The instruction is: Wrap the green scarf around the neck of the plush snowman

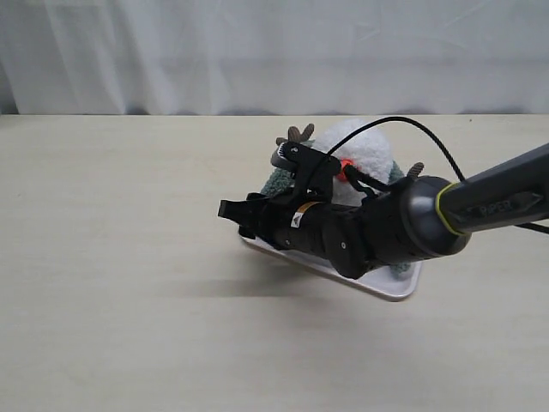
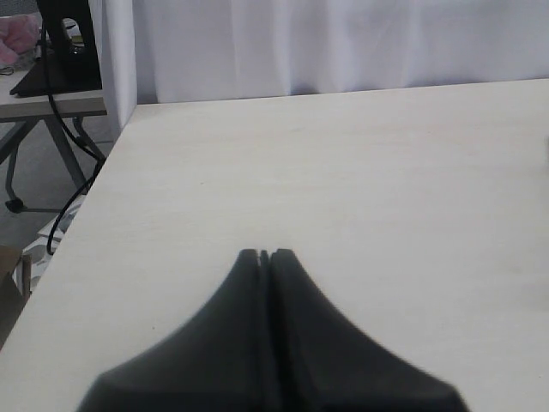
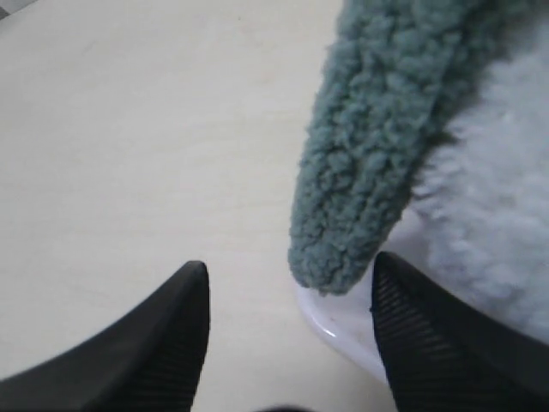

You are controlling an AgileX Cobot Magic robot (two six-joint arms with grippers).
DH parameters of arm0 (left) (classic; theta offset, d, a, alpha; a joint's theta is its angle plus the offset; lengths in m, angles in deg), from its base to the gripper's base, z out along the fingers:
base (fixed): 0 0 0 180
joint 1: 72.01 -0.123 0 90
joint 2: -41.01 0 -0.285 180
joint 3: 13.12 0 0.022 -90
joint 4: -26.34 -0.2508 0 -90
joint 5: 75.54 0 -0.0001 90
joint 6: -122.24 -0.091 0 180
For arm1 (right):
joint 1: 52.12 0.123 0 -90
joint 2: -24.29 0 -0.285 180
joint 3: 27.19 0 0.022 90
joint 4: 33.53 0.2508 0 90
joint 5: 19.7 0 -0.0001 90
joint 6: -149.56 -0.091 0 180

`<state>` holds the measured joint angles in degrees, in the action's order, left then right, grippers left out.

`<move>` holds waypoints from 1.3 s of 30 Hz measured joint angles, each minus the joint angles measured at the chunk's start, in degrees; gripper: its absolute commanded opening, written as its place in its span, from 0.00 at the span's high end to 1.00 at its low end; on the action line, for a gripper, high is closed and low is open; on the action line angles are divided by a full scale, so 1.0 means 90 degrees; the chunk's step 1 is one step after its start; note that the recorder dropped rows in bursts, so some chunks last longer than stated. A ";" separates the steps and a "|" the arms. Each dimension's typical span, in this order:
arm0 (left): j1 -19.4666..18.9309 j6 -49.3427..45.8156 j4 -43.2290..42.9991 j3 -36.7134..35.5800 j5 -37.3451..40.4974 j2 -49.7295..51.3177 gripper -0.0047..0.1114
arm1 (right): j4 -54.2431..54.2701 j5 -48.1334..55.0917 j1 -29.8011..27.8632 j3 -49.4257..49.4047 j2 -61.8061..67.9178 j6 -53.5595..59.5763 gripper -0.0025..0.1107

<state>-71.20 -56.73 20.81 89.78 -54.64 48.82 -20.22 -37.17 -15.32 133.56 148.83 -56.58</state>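
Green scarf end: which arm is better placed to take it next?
Right, probably. The right end effector stands open at the end of the green scarf; the left end effector is shut over the table, scarf out of its view.

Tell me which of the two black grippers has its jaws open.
The right gripper: its jaws stand wide apart near the rounded end of the fuzzy sage-green scarf, while the left gripper is shut over the pale table.

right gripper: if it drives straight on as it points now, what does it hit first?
Probably the rounded end of the green scarf, which sits between the open right gripper fingers at the white tray rim. Depth is unclear.
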 measured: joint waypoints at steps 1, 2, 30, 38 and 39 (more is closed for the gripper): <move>0.0000 0.0000 0.0000 0.0000 0.0000 0.0000 0.96 | 0.0000 -0.0046 0.0000 0.0000 0.0031 0.0000 0.50; 0.0000 0.0000 0.0000 0.0000 0.0000 0.0000 0.96 | 0.0000 -0.0104 0.0000 0.0000 0.0064 0.0000 0.50; 0.0000 -0.0010 0.0000 0.0000 0.0000 0.0000 0.96 | 0.0322 -0.0370 0.0000 0.0000 0.0440 0.0000 0.94; 0.0000 -0.0010 0.0000 0.0000 0.0000 0.0000 0.96 | -0.0320 0.0315 0.0000 0.0000 0.0100 0.0000 0.94; 0.0000 -0.0010 0.0000 0.0000 0.0000 0.0000 0.96 | -0.0508 0.0420 0.0000 0.0000 0.0023 0.0000 0.94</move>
<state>-71.20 -56.82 20.81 89.78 -54.64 48.82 -24.80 -33.39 -15.32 133.56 149.03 -56.58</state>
